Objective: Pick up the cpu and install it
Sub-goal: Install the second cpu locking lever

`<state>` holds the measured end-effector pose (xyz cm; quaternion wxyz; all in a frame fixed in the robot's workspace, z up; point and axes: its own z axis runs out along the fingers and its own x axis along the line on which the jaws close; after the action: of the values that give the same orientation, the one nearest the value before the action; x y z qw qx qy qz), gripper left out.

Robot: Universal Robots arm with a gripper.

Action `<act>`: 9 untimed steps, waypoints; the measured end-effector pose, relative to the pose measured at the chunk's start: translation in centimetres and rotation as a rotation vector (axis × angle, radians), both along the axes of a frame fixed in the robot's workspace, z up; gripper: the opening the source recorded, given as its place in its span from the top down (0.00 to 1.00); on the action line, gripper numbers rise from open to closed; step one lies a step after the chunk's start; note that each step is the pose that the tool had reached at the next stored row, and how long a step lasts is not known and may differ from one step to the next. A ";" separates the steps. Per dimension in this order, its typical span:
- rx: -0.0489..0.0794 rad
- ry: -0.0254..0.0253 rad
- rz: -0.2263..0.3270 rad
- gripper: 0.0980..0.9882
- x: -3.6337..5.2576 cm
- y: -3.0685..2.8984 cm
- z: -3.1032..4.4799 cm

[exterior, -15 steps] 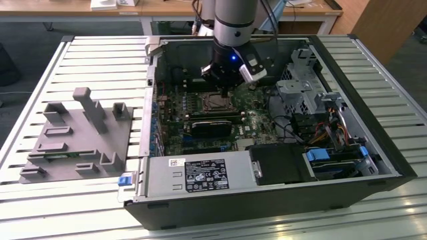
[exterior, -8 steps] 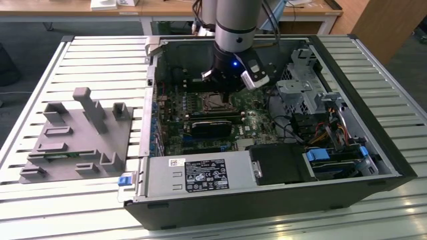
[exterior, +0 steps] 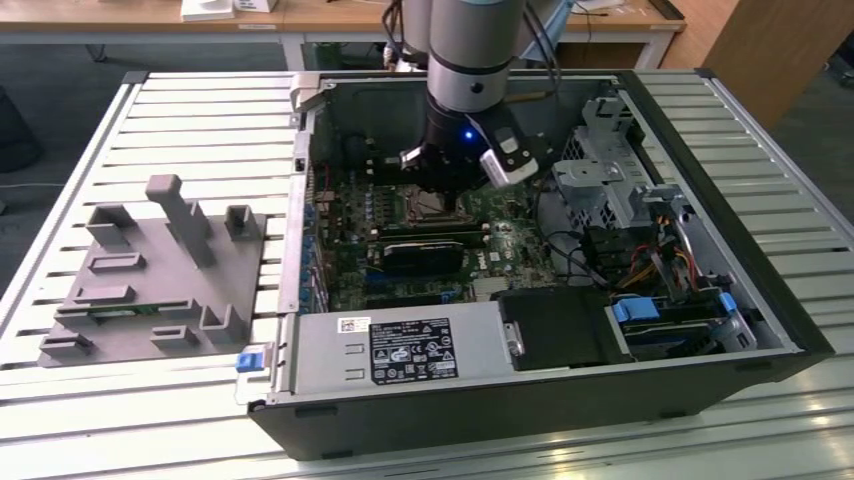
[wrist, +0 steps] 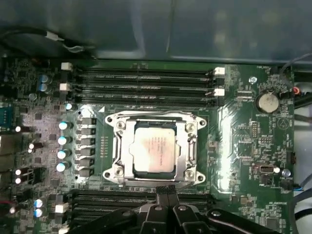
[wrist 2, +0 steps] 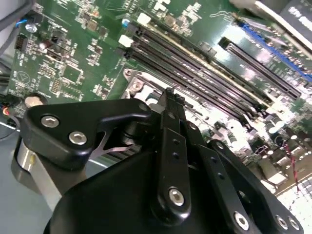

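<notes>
The cpu (wrist: 154, 152) lies flat in the socket frame (wrist: 155, 118) on the motherboard (wrist: 243, 141), directly beneath the gripper (wrist: 165, 192), so it appears seated. The gripper's fingers are together, empty, hovering just above the socket edge.

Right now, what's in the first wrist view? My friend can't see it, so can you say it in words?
A silver square cpu sits in the metal socket frame on a green motherboard, between rows of black memory slots. The black gripper hangs just beside the socket, and a round coin battery lies off to one side.
</notes>
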<state>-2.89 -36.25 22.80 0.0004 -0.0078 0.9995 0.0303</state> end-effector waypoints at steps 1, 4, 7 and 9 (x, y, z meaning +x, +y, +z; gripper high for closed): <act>0.000 -0.0001 0.000 0.99 -0.24 -0.06 0.00; 0.000 -0.0011 0.000 0.99 -1.56 -0.18 0.00; 0.000 -0.0018 0.000 0.99 -2.66 -0.25 -0.01; 0.000 -0.0019 0.000 0.99 -2.81 -0.25 -0.14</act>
<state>-5.70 -36.50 22.66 0.0014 -0.0077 0.9995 0.0304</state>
